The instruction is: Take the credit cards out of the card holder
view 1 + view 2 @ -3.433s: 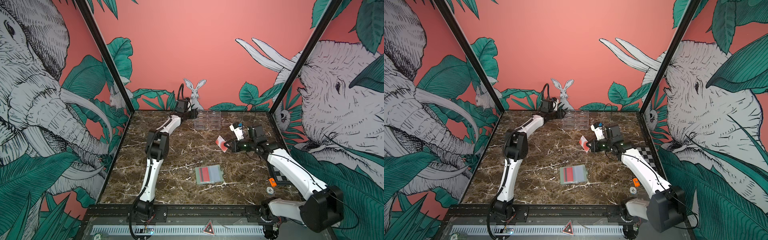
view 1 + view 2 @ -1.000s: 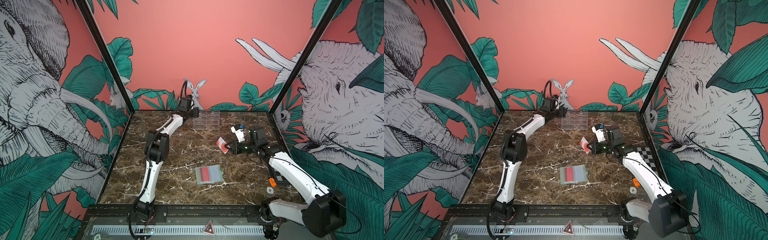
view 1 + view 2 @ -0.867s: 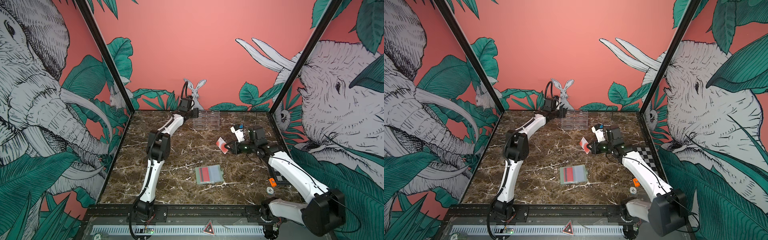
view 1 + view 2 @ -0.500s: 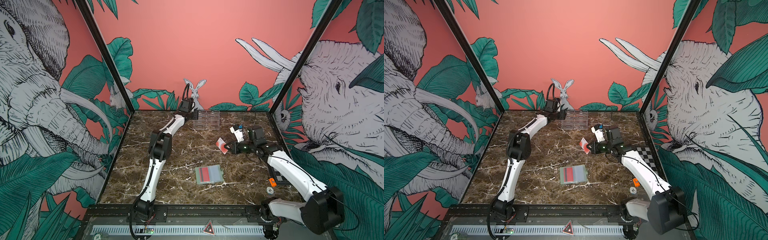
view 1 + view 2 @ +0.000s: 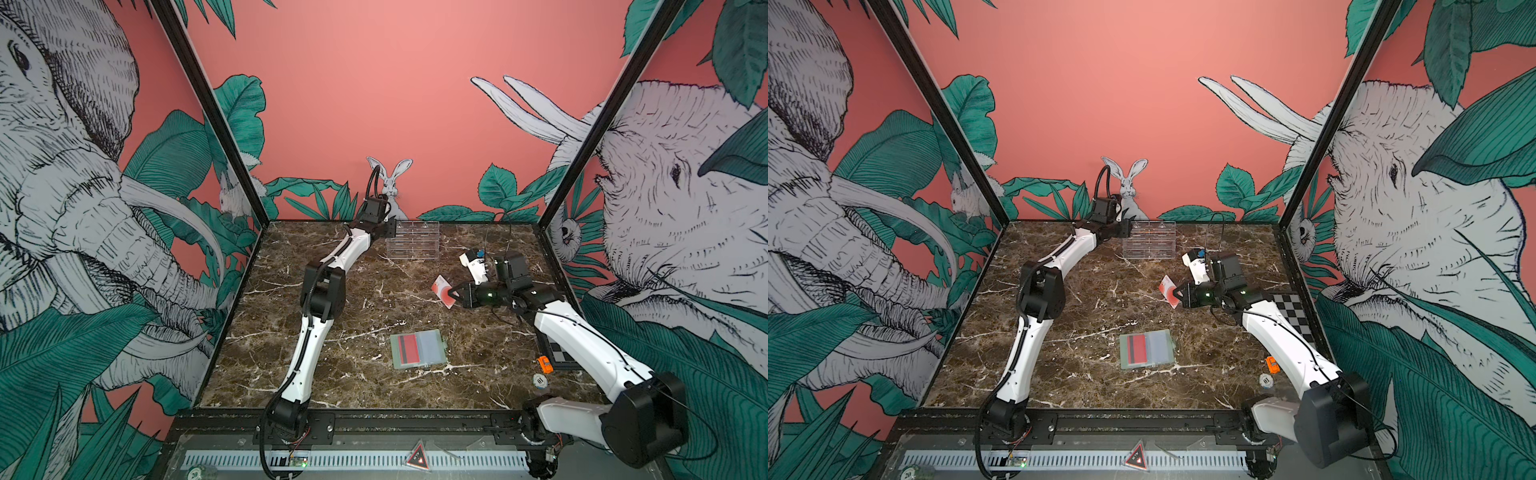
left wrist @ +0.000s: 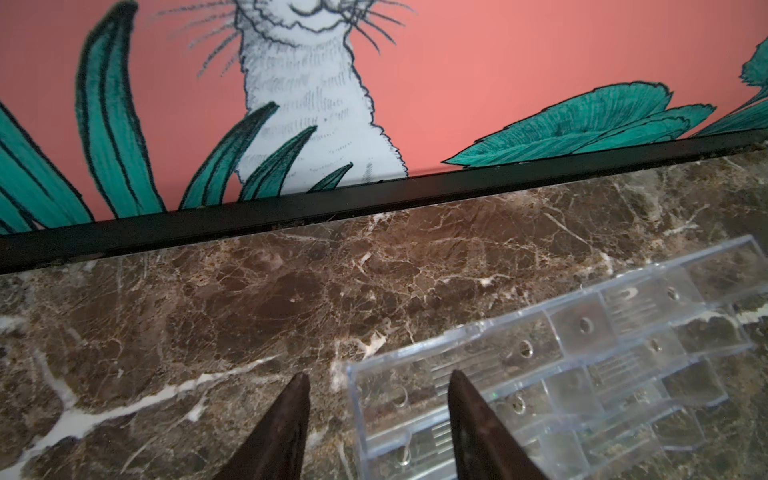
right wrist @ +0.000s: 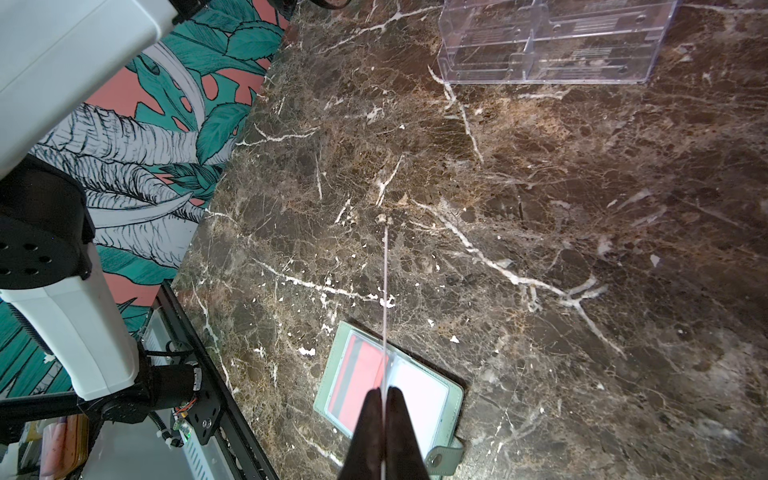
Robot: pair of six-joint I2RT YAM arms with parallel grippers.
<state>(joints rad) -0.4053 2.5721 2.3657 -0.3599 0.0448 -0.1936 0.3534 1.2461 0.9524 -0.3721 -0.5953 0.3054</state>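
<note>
Right gripper (image 5: 456, 294) pinches a white, red-circled plastic card (image 5: 442, 290) in the air. The sage-green folding card holder (image 5: 432, 348) lies open on the brown marble table (image 5: 353, 291), with a red card (image 5: 408, 348) inside. Left gripper (image 6: 378, 374), jaws apart, straddles a wall of the clear acrylic tiered stand (image 6: 582, 365).

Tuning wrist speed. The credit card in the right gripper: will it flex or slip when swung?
Probably stiff: the credit card reads as a straight line edge-on in the right wrist view. Likely light: the right gripper holds it off the table by one end. Pinched only there, it might pivot.
</note>
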